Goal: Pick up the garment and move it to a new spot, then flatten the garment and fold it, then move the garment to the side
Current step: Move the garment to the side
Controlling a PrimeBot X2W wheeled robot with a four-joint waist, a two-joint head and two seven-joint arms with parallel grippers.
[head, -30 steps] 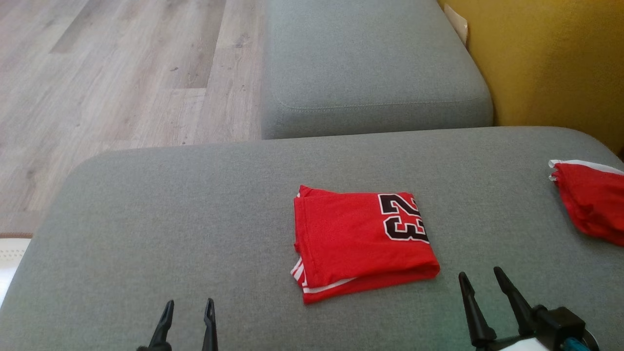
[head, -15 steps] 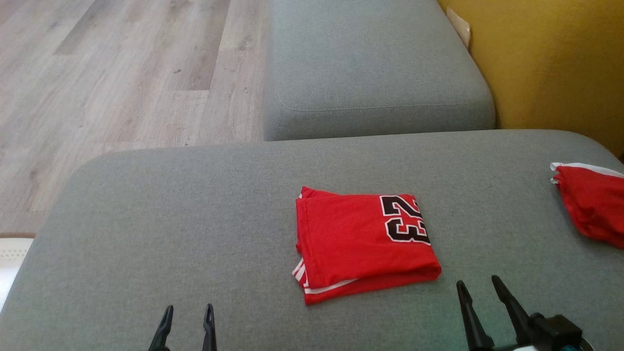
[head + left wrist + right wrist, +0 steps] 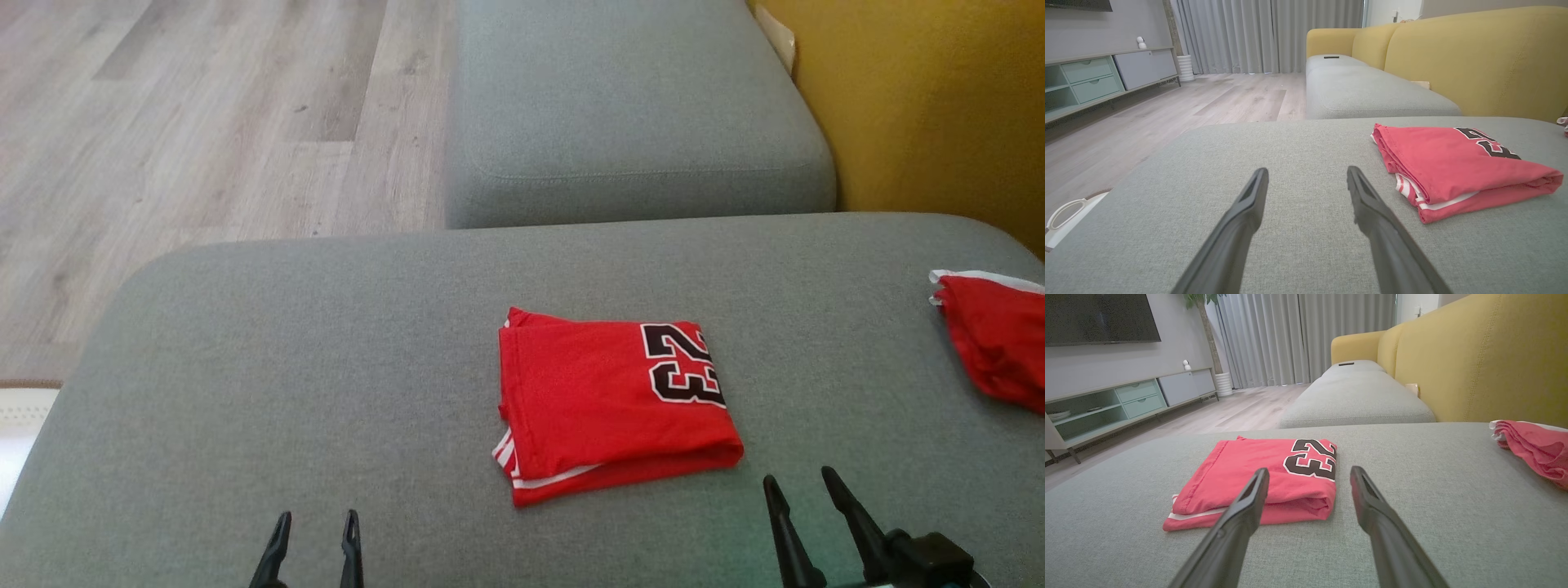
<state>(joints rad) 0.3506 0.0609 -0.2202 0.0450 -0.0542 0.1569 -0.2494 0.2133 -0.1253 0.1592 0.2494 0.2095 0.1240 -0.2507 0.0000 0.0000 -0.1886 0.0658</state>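
A red garment point(image 3: 608, 404) with a black 23 on it lies folded into a rectangle in the middle of the grey sofa seat point(image 3: 286, 392). It also shows in the left wrist view as the folded garment point(image 3: 1449, 163) and in the right wrist view as the garment point(image 3: 1261, 473). My left gripper point(image 3: 317, 521) stands open near the seat's front edge, well left of the garment and apart from it. Just off the garment's near right corner my right gripper point(image 3: 798, 483) is open and empty. Each wrist view shows its own gripper, left point(image 3: 1306, 175) and right point(image 3: 1309, 473), with spread jaws.
A second red cloth point(image 3: 992, 343) lies at the seat's right edge, also seen as a cloth point(image 3: 1535, 449). Another grey cushion point(image 3: 629, 106) lies beyond, with a yellow backrest point(image 3: 939, 106) on the right. Wooden floor point(image 3: 188, 122) lies to the left.
Both grippers have drawn back a little toward the bottom edge. The whole picture has shifted slightly, so the camera has moved. The garment lies as before.
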